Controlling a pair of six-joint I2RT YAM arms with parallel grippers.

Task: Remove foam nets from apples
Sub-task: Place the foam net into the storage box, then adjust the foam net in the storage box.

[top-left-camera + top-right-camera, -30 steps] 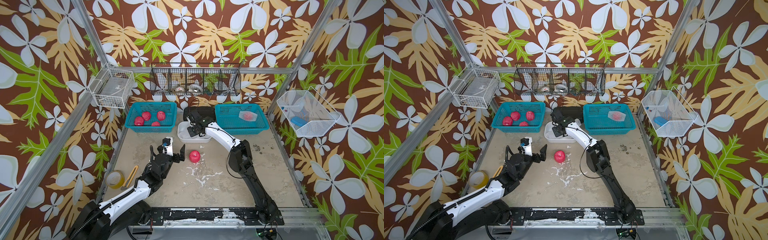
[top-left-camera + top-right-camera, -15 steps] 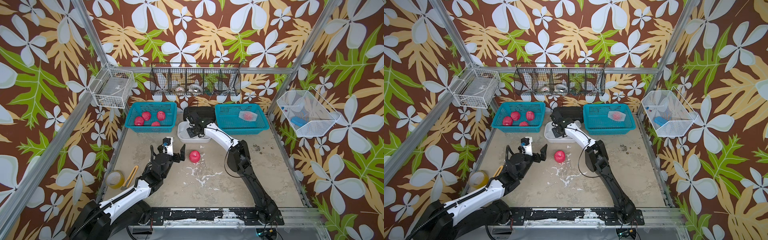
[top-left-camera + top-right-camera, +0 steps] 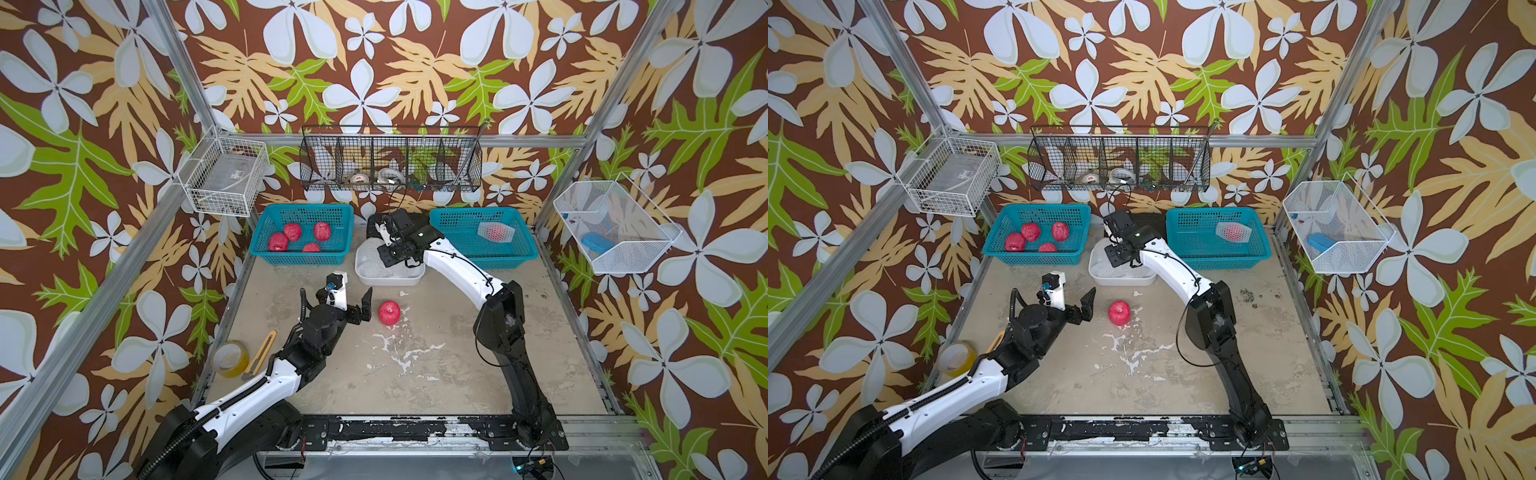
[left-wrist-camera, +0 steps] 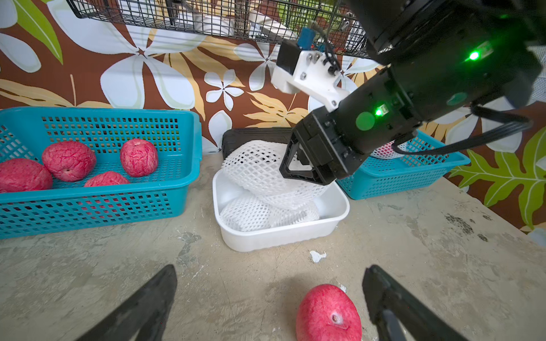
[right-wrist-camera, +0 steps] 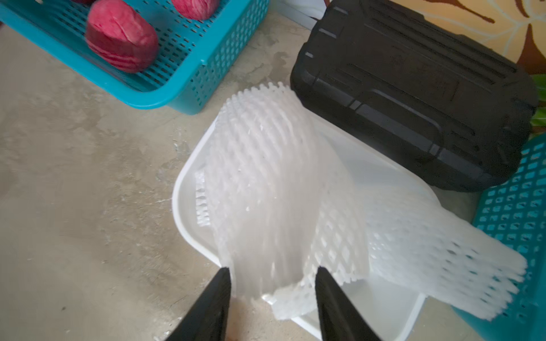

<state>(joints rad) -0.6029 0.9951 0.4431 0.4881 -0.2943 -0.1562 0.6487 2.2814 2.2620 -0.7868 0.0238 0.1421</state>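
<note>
Tabletop from above. At centre, one bare apple point(image 3: 389, 312), at 3 o'clock of the left gripper point(image 3: 351, 300), fingers spread wide, gripping nothing. At 12 o'clock, right gripper point(image 5: 273, 277) over a white tray point(image 4: 280, 236), fingers apart either side of a blurred foam net point(image 5: 266, 177); contact unclear. At 11 o'clock, four more apples point(image 3: 292, 231) in a teal basket point(image 3: 305, 258); at 1 o'clock, a netted apple point(image 3: 494, 232) in a second teal basket point(image 3: 482, 259).

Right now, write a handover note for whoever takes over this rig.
Left claw: open, beside the bare apple on the table.
Right claw: open above the white tray, a foam net loose between its jaws.
Done: four bare apples in the left teal basket; other nets in the tray.
Left: basket that apple; strip the netted apple in the right teal basket.
</note>
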